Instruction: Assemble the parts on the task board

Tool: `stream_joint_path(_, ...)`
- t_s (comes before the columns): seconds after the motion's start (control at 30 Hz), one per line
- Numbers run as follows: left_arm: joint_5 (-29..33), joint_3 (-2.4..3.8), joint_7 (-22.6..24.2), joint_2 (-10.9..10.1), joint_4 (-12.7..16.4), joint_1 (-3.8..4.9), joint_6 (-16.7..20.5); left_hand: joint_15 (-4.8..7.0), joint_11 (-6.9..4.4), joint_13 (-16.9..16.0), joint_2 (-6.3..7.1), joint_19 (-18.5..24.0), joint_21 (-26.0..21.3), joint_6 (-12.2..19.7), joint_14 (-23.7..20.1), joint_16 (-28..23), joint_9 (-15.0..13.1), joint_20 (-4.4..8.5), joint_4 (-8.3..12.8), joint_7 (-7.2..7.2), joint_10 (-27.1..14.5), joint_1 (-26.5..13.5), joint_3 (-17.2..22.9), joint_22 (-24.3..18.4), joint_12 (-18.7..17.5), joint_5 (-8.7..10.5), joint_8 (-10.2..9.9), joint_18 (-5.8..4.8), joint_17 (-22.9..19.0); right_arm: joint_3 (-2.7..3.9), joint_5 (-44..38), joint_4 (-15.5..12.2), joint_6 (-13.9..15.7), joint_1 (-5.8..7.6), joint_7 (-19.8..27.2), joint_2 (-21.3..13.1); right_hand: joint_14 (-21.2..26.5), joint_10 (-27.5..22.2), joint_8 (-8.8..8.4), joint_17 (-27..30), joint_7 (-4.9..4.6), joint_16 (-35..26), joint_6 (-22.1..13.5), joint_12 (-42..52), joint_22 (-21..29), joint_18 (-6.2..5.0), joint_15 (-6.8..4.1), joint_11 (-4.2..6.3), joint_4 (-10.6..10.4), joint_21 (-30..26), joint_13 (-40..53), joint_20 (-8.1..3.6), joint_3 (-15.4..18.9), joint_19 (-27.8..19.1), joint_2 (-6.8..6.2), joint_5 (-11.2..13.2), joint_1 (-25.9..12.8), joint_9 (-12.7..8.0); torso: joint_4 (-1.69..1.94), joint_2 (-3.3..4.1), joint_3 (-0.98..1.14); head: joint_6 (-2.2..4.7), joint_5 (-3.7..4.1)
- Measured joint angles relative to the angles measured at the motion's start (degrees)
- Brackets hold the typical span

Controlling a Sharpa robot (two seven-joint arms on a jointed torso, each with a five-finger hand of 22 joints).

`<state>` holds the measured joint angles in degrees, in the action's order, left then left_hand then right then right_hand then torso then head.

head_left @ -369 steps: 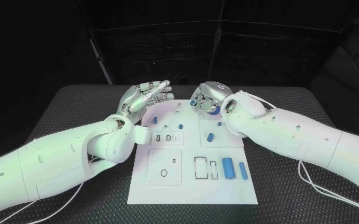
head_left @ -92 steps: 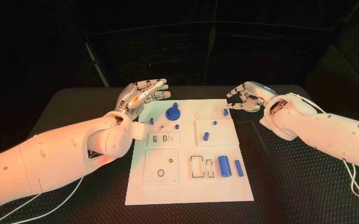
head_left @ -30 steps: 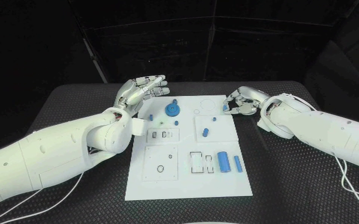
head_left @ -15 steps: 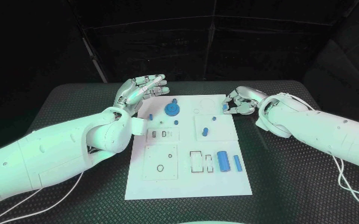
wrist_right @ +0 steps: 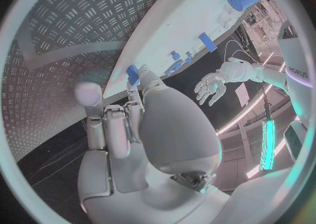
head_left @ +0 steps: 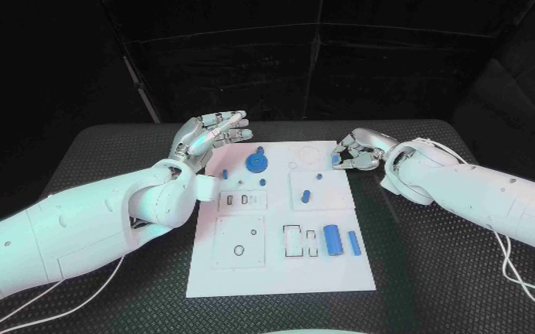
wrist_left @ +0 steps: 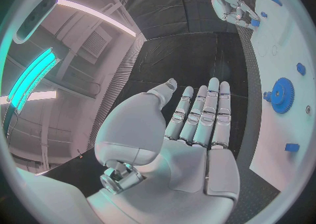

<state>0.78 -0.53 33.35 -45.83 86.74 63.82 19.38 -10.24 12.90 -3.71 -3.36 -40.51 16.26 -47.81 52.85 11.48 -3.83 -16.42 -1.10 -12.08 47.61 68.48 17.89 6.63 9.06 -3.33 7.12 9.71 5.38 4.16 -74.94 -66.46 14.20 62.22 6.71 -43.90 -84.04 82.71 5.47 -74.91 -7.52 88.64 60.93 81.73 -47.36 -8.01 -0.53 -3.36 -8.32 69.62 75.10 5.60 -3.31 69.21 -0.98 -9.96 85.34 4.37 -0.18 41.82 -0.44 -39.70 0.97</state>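
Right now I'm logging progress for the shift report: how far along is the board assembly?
Early, it seems. Done: the blue gear looks seated at the far end of the task board. In hand: the right hand reaches for a small blue peg at the board's far right edge; whether it grips it, I cannot tell. The left hand is open, holding nothing. Left: the two blue cylinders and smaller pieces lie loose.

Two fat white arms with small dark dots are seen, each ended by a silver hand, left hand [head_left: 209, 134], right hand [head_left: 359, 151]; thin white cables are hung beneath
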Motion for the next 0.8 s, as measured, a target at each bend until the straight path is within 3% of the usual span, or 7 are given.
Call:
stream_joint_path(0.47, 0.00, -0.01, -0.09, -0.01, -0.05, 0.00, -0.02, 0.00, 0.00, 0.00, 0.00, 0.03, 0.00, 0.00, 0.00, 0.00, 0.00, 0.03, 0.00, 0.00, 0.00, 0.00, 0.00, 0.01, 0.00, 0.00, 0.00, 0.00, 0.00, 0.00, -0.51, -0.27, 1.17, 0.00, -0.24, 0.21, -0.01, 0.11, 0.83, 0.00, 0.66, 0.00, 1.73, 0.16, -0.72, 0.00, -0.82, 0.90, 0.67, 0.25, -0.04, -0.61, -1.66, 0.61, 1.22, 1.33, 0.43, 0.03, -0.01, 0.00, 0.01, -0.14, 0.04)
stream_joint_path(0.57, 0.00, -0.01, -0.10, -0.10, 0.02, 0.00, -0.03, 0.00, 0.00, 0.00, 0.00, 0.03, 0.00, 0.00, 0.00, 0.00, 0.00, 0.03, 0.00, 0.00, 0.00, 0.00, 0.00, 0.01, 0.00, 0.00, 0.00, 0.00, 0.00, -0.01, -0.86, -1.70, 1.91, -0.05, -0.37, -0.10, -0.01, 0.09, 0.83, 0.00, 0.66, 0.04, 1.72, 0.16, -0.72, 0.00, -0.82, 0.92, 0.62, 0.25, -0.01, -0.60, -1.99, 0.61, 1.49, 1.08, 0.30, 0.03, -0.10, -0.05, 0.00, -0.15, 0.05)
stream_joint_path(0.8, 0.00, -0.01, -0.13, -0.35, 0.19, 0.00, -0.03, 0.00, 0.00, 0.00, 0.00, 0.03, 0.00, 0.00, 0.00, 0.00, 0.00, 0.03, 0.00, 0.00, 0.00, 0.00, 0.00, 0.01, 0.00, 0.00, 0.00, 0.00, 0.01, -0.01, -2.06, -7.94, 4.01, -0.06, -2.02, -1.89, -0.01, 0.09, 0.72, 0.01, 0.73, 0.38, 1.62, 0.18, -0.71, 0.00, -0.82, 0.91, 0.63, 0.25, 0.00, -0.81, -2.27, 0.82, 1.87, 0.65, -0.07, 0.03, -0.31, -0.30, -0.11, -0.19, 0.26)
